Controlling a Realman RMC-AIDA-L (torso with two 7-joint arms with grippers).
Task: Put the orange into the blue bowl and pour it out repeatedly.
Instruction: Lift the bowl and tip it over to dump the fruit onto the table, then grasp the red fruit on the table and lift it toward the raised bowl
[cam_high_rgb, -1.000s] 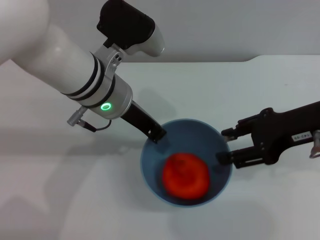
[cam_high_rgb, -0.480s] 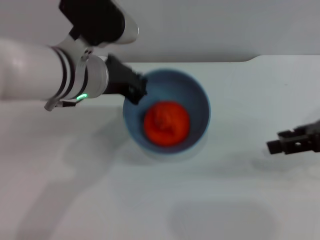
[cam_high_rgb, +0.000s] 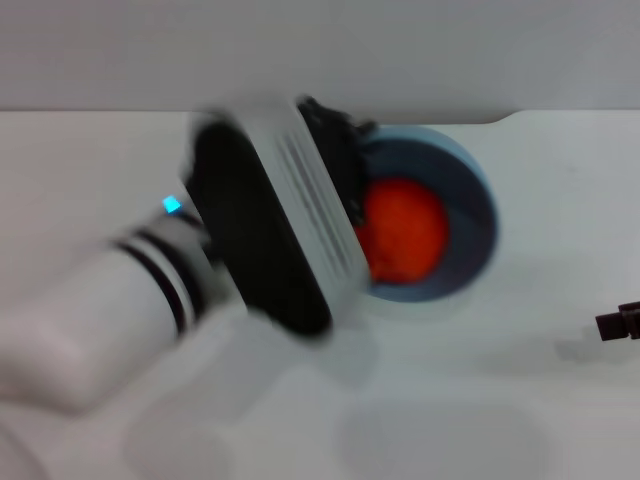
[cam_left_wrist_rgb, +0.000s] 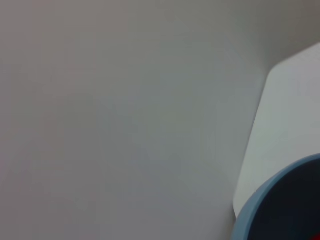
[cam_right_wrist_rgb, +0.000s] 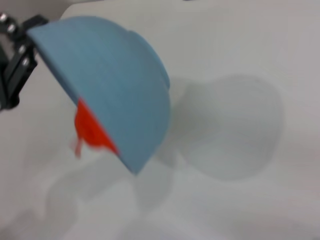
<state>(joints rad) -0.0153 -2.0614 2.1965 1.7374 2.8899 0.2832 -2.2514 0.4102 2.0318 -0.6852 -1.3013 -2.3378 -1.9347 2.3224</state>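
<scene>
White bench (cam_high_rgb: 480, 400) under a plain grey wall, nothing else on it but shadows. Left gripper (cam_high_rgb: 335, 135) sits at the far-left rim of the blue bowl (cam_high_rgb: 470, 190); its fingers (cam_high_rgb: 357, 137) show best in the right wrist view as dark jaws clamped onto the rim, so it is holding the bowl. Half a second ago the bowl hung lower and more central, mouth facing the head camera; now it has swung up and to the robot's right and is tipped hard, rim edge-on in the right wrist view, bowl clear of the bench with its shadow below. Orange (cam_high_rgb: 402, 230) is inside the bowl in the head view, but the right wrist view shows it at the lower lip, bulging past the rim, about to spill. Judgement: pour step is underway, fruit not yet on the bench; it will likely roll once it drops. Right gripper (cam_high_rgb: 620, 325) has pulled back from beside the bowl to the right edge, only a dark tip visible, well apart from the bowl; can't tell if open or closed. Left forearm carries a lit cyan indicator (cam_high_rgb: 172, 205). No brand, label or readable writing at this moment.
</scene>
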